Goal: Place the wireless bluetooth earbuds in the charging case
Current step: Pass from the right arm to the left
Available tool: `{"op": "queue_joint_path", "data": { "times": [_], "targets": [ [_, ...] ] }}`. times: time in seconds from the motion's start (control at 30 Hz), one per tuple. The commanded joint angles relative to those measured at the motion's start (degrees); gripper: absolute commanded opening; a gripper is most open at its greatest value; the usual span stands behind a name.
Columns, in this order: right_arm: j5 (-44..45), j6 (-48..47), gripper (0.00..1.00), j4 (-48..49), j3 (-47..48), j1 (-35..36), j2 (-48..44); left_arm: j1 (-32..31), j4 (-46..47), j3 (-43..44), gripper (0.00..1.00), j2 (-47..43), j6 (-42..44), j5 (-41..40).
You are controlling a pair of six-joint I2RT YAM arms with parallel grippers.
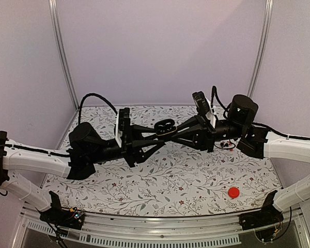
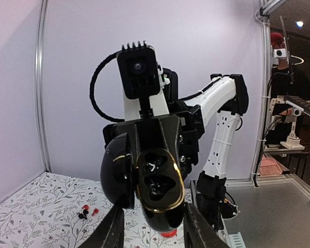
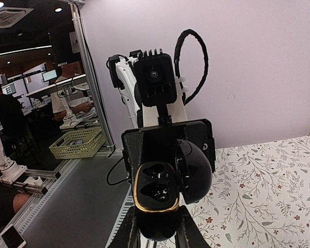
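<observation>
The glossy black charging case (image 1: 166, 125) is held in the air above mid-table, between both grippers. It is open, with a gold rim and two empty sockets, and its lid stands to one side. My right gripper (image 1: 172, 129) is shut on its base (image 3: 155, 188), fingers tight on both sides (image 3: 158, 223). My left gripper (image 1: 160, 132) spans wider (image 2: 154, 217), its fingers still part open around the case. The earbuds (image 1: 227, 145), small, black and red, lie on the table under the right arm. They also show in the left wrist view (image 2: 86, 211).
A flat red disc (image 1: 233, 192) lies on the floral tablecloth at the near right, and shows partly below the case in the left wrist view (image 2: 169, 233). White walls and metal posts enclose the table. Both arms cross the middle of the workspace.
</observation>
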Motion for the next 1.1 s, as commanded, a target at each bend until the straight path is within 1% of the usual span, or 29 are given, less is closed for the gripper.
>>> {"op": "queue_joint_path", "data": {
  "times": [0.0, 0.2, 0.4, 0.53, 0.73, 0.9, 1.07],
  "targets": [
    [0.20, -0.52, 0.00, -0.02, 1.82, -0.19, 0.71, -0.77, 0.69, 1.43, 0.38, 0.86, -0.17, 0.13],
    [0.47, -0.52, 0.00, -0.01, 1.78, -0.14, 0.78, -0.92, 1.80, 1.03, 0.38, 1.04, -0.48, -0.73],
    [0.65, -0.38, 0.00, -0.02, 1.60, -0.09, 0.79, -1.03, 2.66, 0.95, 0.33, 1.25, -0.96, -1.25],
    [0.91, -0.44, 0.00, 0.02, 1.38, -0.02, 0.88, -0.99, 3.14, 0.90, 0.36, 1.33, -1.28, -1.54],
    [1.41, -0.43, 0.00, 0.01, 1.25, 0.03, 0.92, -1.04, 3.68, 1.02, 0.36, 1.67, -1.89, -1.71],
    [2.34, -0.51, 0.00, 0.00, 0.92, 0.05, 0.65, -1.10, 4.87, 0.65, 0.33, 2.00, -2.86, -2.03],
    [2.46, -0.40, 0.00, -0.02, 0.89, 0.08, 0.53, -1.05, 6.20, 0.42, 0.27, 2.54, -3.73, -2.17]
  ]
}}
